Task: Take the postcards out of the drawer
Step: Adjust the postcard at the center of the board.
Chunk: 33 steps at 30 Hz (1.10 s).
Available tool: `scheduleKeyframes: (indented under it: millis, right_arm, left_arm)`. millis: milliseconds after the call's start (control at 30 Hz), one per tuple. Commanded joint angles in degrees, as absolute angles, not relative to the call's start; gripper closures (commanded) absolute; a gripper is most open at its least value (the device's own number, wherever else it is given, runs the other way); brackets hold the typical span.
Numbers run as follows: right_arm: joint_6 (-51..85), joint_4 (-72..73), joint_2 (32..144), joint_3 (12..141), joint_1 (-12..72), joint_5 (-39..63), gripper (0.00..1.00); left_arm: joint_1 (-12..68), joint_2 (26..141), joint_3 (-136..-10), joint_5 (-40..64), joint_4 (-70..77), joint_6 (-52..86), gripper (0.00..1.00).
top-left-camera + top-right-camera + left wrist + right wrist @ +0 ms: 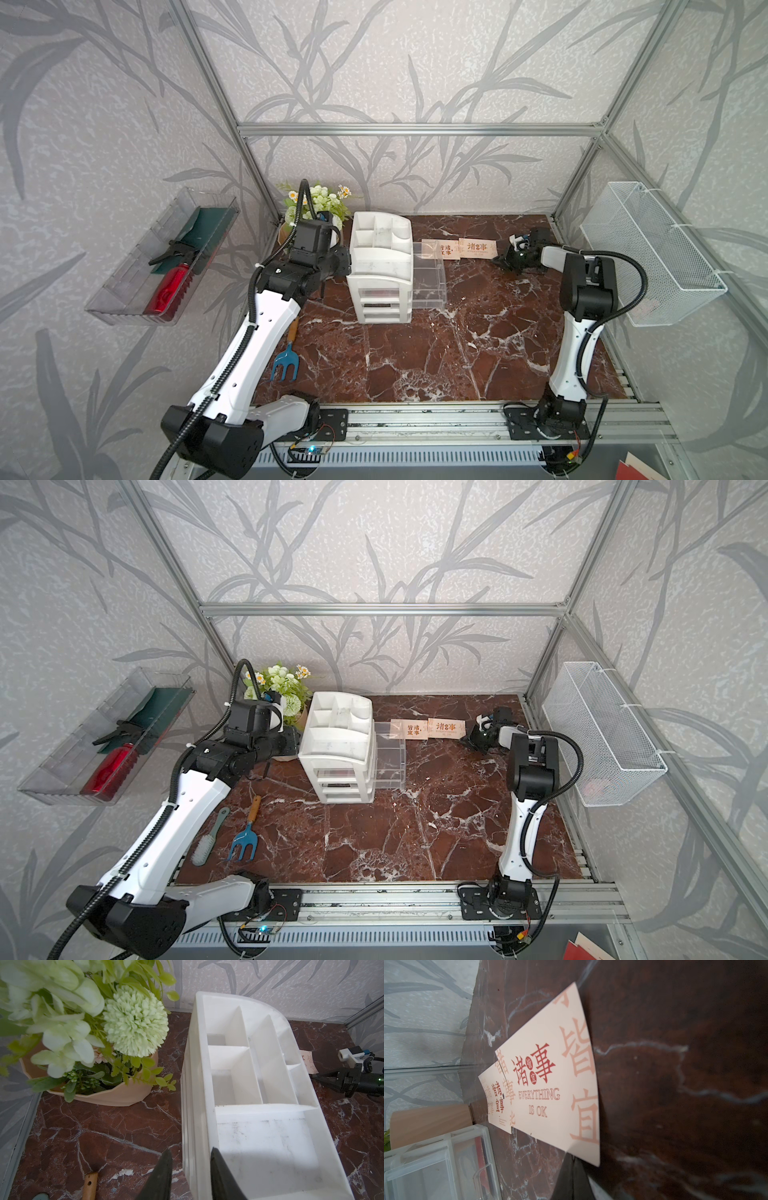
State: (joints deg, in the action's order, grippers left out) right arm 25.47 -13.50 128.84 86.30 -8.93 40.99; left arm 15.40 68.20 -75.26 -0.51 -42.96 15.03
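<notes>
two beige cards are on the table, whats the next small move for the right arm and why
Probably lift the right gripper away from the nearer beige card and swing toward the open drawer. Its jaws are shut at that card's edge. It and the other beige card lie on the table, and what looks like a red card shows through the clear plastic there.

The brown marbled table [415,357] is carrying six things. An organiser [380,266] is standing with its side wall between the fingers of the left claw [191,1149]. A pot [99,1095] of flowers is sitting ahead of that claw, just beside the organiser. A fork [244,841] and a brush [205,848] are lying behind it, near each other. A near card [550,1084] is lying at the tip of the right claw [318,1079], overlapping a far card [494,1101] lying beyond it, toward the organiser.
</notes>
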Motion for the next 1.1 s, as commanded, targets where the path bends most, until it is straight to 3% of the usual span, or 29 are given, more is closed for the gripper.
scheduleKeyframes:
  millis: [0,367,1067]
  right_arm:
    - [25.58,-15.50,130.05,88.04,-9.03,39.88,0.94]
    - [25.79,-14.40,127.78,86.32,-9.67,41.48,0.93]
    - [24.26,-12.68,107.05,69.42,-6.15,45.86,0.81]
  left_arm:
    - [15.16,66.81,-74.84,-0.42,-44.42,14.77,0.68]
    - [14.94,67.13,-74.94,-1.14,-44.73,14.33,0.65]
    - [14.59,79.33,-85.05,0.13,-44.27,11.46,0.61]
